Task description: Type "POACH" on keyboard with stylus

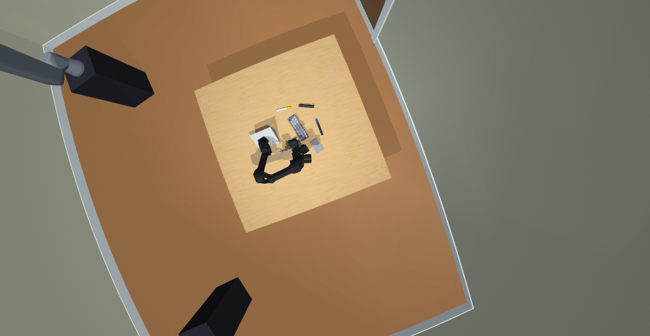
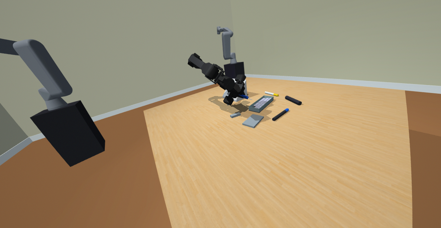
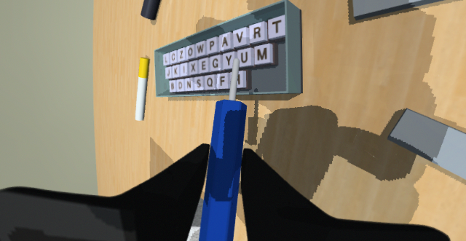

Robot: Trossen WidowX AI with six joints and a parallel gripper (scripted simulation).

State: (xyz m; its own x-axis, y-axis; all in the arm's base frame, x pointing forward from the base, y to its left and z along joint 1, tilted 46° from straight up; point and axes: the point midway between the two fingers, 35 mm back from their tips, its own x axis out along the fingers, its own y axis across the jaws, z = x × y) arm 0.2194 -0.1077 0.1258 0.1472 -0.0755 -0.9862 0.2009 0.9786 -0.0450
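My gripper (image 3: 226, 153) is shut on the blue stylus (image 3: 227, 124) (image 2: 244, 96), whose thin pale tip points out over the keyboard (image 3: 294, 52) (image 2: 254, 109) (image 1: 297, 127). In the wrist view the tip ends over the boundary between Y and U, and its shaft partly covers the H key (image 3: 240, 79). The stylus shadow falls apart from it, and the tip looks raised above the keys. The P key (image 3: 212, 44), O key (image 3: 190, 52), A key (image 3: 224, 41) and C key (image 3: 173, 57) show in the top row.
A white sloped block (image 1: 268, 131) stands by the arm base. A grey slab (image 1: 316, 145) (image 2: 252, 121) and a small grey block (image 2: 235, 115) (image 3: 415, 135) lie near the keyboard. A white-yellow marker (image 3: 141, 95), black cylinder (image 3: 153, 1) and blue-capped black marker (image 2: 279, 115) lie around it.
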